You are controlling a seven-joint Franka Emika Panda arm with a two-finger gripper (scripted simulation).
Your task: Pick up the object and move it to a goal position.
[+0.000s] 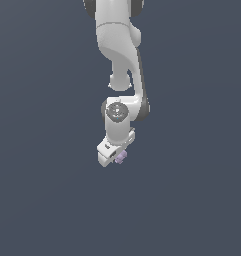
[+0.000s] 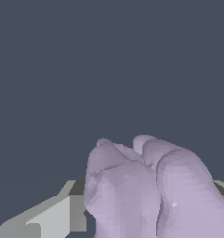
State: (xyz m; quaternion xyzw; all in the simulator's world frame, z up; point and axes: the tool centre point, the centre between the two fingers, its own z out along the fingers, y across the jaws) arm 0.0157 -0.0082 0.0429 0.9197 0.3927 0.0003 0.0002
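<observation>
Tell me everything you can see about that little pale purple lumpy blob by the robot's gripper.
The pale lilac-purple lumpy blob looks matte and faceted, made of several rounded knobs pressed together. In the exterior view it is far smaller than the white gripper and sits at the gripper's tip. In the wrist view it fills the space between the grey fingers, apparently gripped. No support under it is discernible.

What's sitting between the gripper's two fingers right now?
The lilac object sits there, filling the gap between the gripper's fingers. The wrist view shows it best; the exterior view shows a small purple bit at the gripper's tip.
</observation>
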